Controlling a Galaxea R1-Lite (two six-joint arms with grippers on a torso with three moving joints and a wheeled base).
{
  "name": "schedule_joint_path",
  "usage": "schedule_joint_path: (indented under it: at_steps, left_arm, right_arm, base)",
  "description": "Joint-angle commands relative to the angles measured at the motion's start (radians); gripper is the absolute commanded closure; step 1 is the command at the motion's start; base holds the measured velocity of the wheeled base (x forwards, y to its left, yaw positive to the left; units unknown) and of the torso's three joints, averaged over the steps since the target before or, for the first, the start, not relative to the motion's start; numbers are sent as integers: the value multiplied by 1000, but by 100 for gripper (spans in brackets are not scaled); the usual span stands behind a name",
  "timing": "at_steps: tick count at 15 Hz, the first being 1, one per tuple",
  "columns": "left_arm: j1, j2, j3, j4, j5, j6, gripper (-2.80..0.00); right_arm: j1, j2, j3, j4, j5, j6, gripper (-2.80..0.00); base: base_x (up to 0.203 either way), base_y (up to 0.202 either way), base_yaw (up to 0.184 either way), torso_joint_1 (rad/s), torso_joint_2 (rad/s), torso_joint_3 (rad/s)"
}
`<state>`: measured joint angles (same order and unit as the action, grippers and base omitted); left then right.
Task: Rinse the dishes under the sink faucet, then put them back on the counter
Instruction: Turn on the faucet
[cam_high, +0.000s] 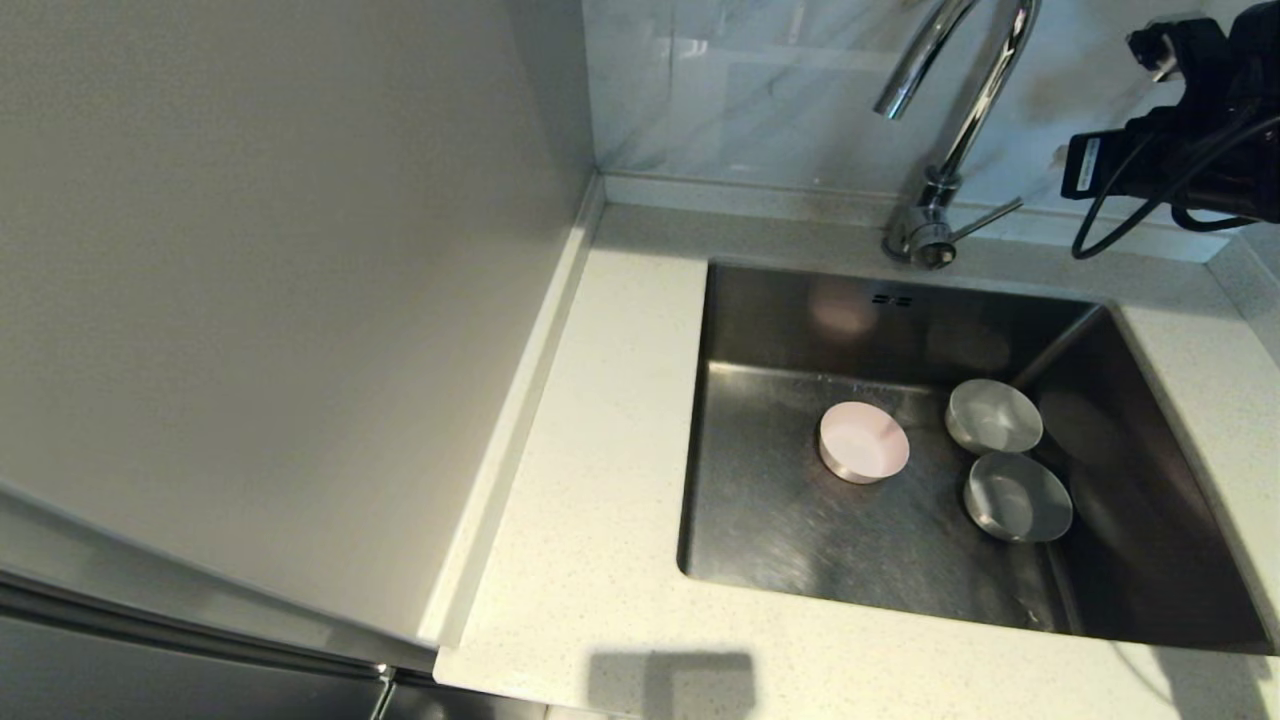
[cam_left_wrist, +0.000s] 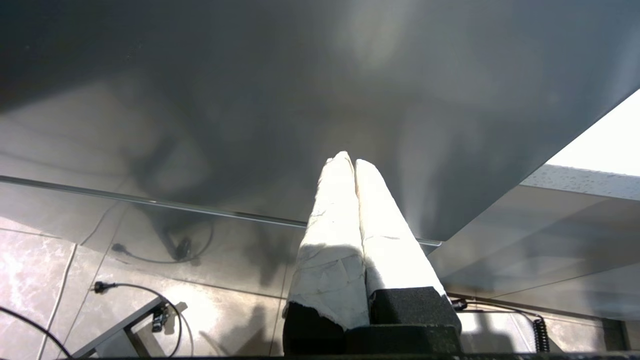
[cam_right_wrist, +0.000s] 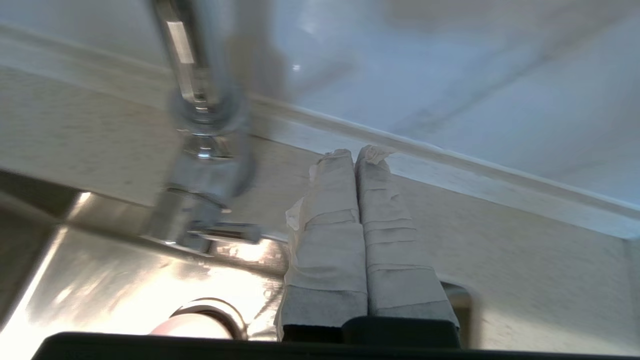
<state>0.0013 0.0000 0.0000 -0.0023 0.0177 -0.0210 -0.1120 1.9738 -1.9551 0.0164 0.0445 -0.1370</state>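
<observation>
Three dishes lie in the sink (cam_high: 790, 540): a pale pink bowl (cam_high: 864, 441) near the middle and two white bowls (cam_high: 993, 415) (cam_high: 1017, 496) to its right. The chrome faucet (cam_high: 965, 100) rises behind the basin, its thin lever (cam_high: 988, 217) pointing right. My right arm (cam_high: 1180, 150) hangs high at the back right. In the right wrist view my right gripper (cam_right_wrist: 356, 151) is shut and empty, over the counter (cam_right_wrist: 500, 240) just beside the faucet base (cam_right_wrist: 205, 150) and lever (cam_right_wrist: 231, 232). My left gripper (cam_left_wrist: 350, 160) is shut and empty.
The off-white counter (cam_high: 600, 480) runs along the sink's left and front. A tall pale panel (cam_high: 250, 280) stands on the left, and a marbled wall (cam_high: 760, 90) is behind the faucet. In the left wrist view, the left arm hangs low by a dark cabinet front (cam_left_wrist: 250, 75) above the floor.
</observation>
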Motion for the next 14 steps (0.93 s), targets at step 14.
schedule_joint_path:
  at_steps: [14]
  left_arm:
    - [0,-3,0,-1,-1,0,0]
  right_arm:
    - [55,136,-18,-157,-32,-68,0]
  base:
    - [0,0,0,0,0,0]
